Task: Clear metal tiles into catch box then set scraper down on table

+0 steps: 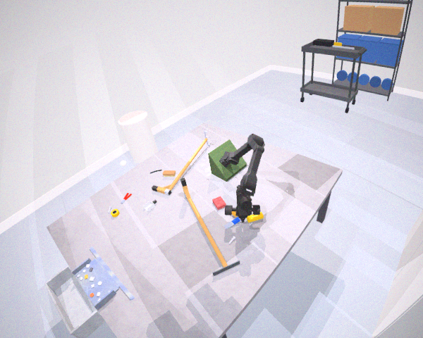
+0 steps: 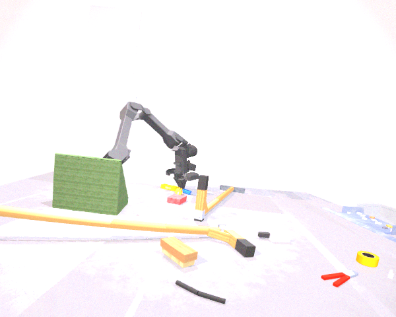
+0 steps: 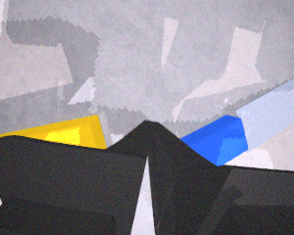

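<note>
And it's all to play for at the lower left of the top view: the tiles (image 1: pixel 99 282) (image 2: pixel 371 217) lie scattered over the steel bench plate (image 1: pixel 104 270) (image 2: pixel 356 218), and 0 can be made out in the catch box (image 1: pixel 84 322) (image 2: pixel 387 211) beside it! The long scraper (image 1: pixel 205 226) (image 2: pixel 220 198), by its wide dark blade, lies across the lower middle, out of the grasp. The gripper (image 1: pixel 242 220) (image 2: pixel 181 187) (image 3: pixel 150 128) hovers to its right, fingers closed together on nothing, above a blue-handled tool (image 1: pixel 235 220) (image 2: pixel 186 191) (image 3: pixel 218 139). So picking up, sweeping, laying down and letting go all look left to do
</note>
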`<state>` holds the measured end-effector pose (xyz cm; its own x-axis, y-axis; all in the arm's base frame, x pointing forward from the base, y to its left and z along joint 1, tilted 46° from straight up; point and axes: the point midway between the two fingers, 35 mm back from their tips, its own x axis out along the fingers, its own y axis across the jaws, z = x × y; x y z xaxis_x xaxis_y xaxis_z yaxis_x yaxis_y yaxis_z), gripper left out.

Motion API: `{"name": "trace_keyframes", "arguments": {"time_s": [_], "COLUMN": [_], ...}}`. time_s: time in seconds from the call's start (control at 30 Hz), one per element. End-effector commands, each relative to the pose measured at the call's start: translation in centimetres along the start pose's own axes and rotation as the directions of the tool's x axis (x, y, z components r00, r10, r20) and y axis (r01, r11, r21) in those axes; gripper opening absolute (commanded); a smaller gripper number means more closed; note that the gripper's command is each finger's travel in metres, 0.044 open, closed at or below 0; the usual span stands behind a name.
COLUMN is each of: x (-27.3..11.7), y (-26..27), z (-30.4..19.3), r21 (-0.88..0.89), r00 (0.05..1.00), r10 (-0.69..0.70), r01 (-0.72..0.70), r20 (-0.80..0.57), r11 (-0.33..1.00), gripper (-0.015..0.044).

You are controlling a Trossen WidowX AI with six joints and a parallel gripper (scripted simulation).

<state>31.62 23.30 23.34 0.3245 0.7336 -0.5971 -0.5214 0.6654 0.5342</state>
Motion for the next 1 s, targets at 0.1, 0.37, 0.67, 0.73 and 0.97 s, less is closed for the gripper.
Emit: {"name": "trace_keyframes", "arguments": {"time_s": [0.1,0.37,0.67,0.73,0.97], "x": [-0.3,-0.6,-0.9,-0.9,-1.2], "y": [0.8,1.6,2.5,2.7,3.3], "z": [-1.0,-2.0,-3.2,-3.5,-4.5], "r21": [0.003,0.003,0.004,0.004,0.005], "r00": [1.0,1.0,1.0,1.0,1.0], "r10": [-0.004,-0.003,-0.002,-0.002,0.0], "r01": [0.004,0.003,0.002,0.002,0.0], "r20": [0.005,0.006,0.008,0.008,0.01], "r11": [1.0,1.0,1.0,1.0,1.0], "gripper": [0.0,0.0,0.0,0.0,0.0]}}
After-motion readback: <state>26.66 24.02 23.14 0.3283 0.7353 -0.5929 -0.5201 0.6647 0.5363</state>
